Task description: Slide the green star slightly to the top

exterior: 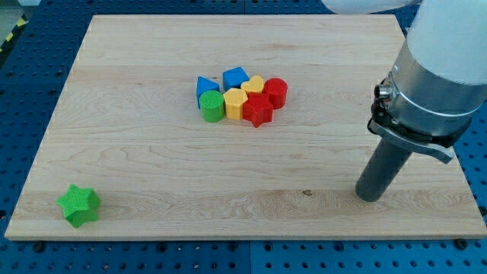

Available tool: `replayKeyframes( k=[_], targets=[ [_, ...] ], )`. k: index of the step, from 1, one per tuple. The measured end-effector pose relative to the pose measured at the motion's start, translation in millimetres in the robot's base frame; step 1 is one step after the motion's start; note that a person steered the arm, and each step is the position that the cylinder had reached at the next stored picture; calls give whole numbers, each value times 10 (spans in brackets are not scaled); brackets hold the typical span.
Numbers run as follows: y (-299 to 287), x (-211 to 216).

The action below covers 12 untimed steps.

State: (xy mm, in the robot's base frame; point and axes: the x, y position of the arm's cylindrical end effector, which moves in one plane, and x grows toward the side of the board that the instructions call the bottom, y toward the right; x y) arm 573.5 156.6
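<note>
Single high, oblique view over board (243, 167)

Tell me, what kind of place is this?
Probably a robotics lab test bench: a wooden board lies on a blue perforated table, small coloured blocks such as the green star sit on it, and my tip rests at the view's right.

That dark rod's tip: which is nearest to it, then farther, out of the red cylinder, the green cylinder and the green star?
From my tip, at the view's right:
1. Red cylinder, the cluster's right end.
2. Green cylinder, the cluster's left end.
3. Green star, bottom left corner.
</note>
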Motion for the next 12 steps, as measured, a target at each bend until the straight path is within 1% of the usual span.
replayKeyframes(
  k=[3, 4, 6, 7, 8, 9, 10, 12],
  targets=[
    [-33, 14],
    [-400, 191],
    [-1846, 300],
    [-2599, -546],
    [-3725, -909],
    [-4612, -688],
    [-4612, -688],
    [-4581, 440]
  ],
)
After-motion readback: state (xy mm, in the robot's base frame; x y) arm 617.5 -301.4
